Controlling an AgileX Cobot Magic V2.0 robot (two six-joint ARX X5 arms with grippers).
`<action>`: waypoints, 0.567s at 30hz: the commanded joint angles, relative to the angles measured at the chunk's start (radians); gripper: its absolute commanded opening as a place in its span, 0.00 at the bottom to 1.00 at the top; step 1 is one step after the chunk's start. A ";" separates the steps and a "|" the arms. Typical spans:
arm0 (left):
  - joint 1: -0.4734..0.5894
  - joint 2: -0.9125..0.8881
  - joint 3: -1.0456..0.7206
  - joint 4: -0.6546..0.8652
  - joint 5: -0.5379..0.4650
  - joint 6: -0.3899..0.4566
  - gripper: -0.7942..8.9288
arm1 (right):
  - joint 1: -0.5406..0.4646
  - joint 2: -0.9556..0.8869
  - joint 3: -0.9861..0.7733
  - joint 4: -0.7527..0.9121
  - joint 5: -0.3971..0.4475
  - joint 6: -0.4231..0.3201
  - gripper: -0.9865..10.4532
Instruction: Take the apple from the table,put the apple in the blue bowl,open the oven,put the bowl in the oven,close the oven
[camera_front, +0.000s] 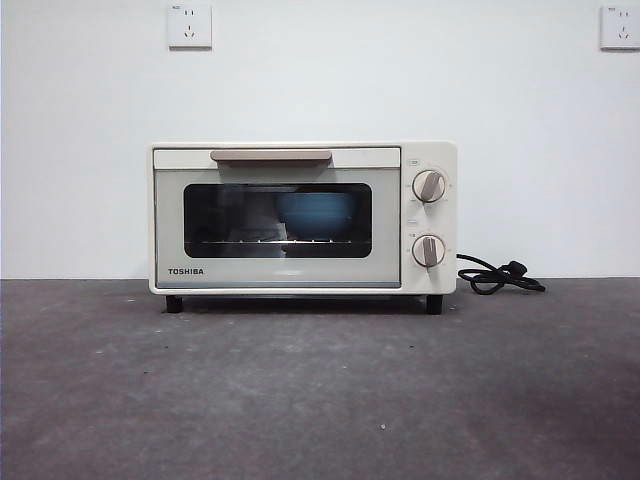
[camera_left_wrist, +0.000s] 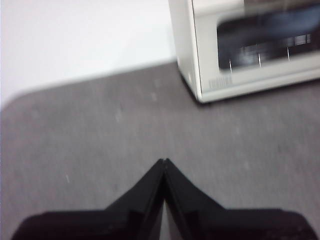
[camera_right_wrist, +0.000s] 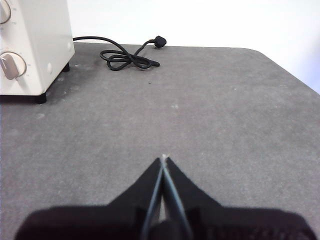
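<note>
Three views show one moment, and the task looks finished or nearly so.

Front view: the oven (camera_front: 303, 218) stands in the middle of the frame on the table (camera_front: 320, 390), its dark glass door shut and its beige bar handle (camera_front: 271, 156) lying level along the top of the door. Behind the glass, right of the window's centre, the blue bowl (camera_front: 316, 214) sits on the wire rack. The apple cannot be made out; it may be down inside the bowl. Two round knobs (camera_front: 429, 218) sit on the oven's right side, and the black cord (camera_front: 498, 275) lies coiled at middle right. No arm appears in this view.

Left wrist view, somewhat blurred: the left gripper (camera_left_wrist: 164, 162) rises at bottom centre, its jaws pressed together and holding nothing. The oven (camera_left_wrist: 250, 50) fills the upper right of the frame, well apart from the jaws, with bare table (camera_left_wrist: 100, 130) between. The bowl cannot be made out behind the glass here.

Right wrist view: the right gripper (camera_right_wrist: 163, 160) rises at bottom centre, jaws closed and empty. The oven's knob side (camera_right_wrist: 30, 45) shows at upper left, the cord (camera_right_wrist: 125, 57) at top centre.

Both arms hang back from the oven; neither is plainly nearer. Any last move, by my judgement, would turn on the handle's level long axis.
</note>
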 joint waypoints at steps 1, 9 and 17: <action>-0.003 -0.002 -0.007 0.006 -0.003 -0.010 0.08 | 0.000 0.000 -0.010 0.005 0.001 0.011 0.09; -0.003 -0.002 -0.007 0.005 -0.003 -0.051 0.08 | 0.000 0.000 -0.010 0.006 0.001 0.011 0.09; -0.002 -0.002 -0.007 0.005 -0.010 -0.089 0.08 | 0.000 0.000 -0.010 0.005 0.001 0.011 0.09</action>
